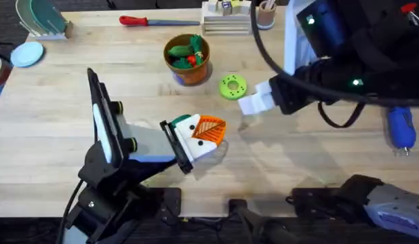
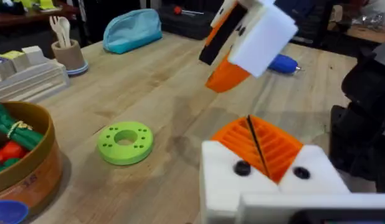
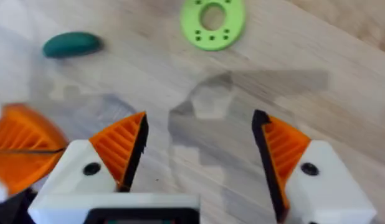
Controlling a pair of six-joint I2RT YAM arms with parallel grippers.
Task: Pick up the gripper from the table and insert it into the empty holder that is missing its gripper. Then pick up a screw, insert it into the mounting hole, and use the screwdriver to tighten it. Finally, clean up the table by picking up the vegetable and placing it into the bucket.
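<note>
- Screwdriver (image 1: 401, 127): upper body hidden beneath the right arm (image 1: 345, 54); only the lower blue body and bit visible.
- Bucket (image 2: 21, 158): cut off at the frame edge in the left wrist view; contents partly seen.
- Vegetable (image 3: 71, 44): blurred in the right wrist view, left of the green disc (image 3: 213, 23); surface detail not discernible.
- Left gripper (image 3: 18, 152): cropped at the picture edge in the right wrist view, both orange pads visible.
- Items on the shelf behind the bucket (image 1: 226, 8): too small to identify.

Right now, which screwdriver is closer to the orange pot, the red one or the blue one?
The red screwdriver, lying near the far edge of the table, just beyond the pot. The blue screwdriver lies way off at the right side.
</note>
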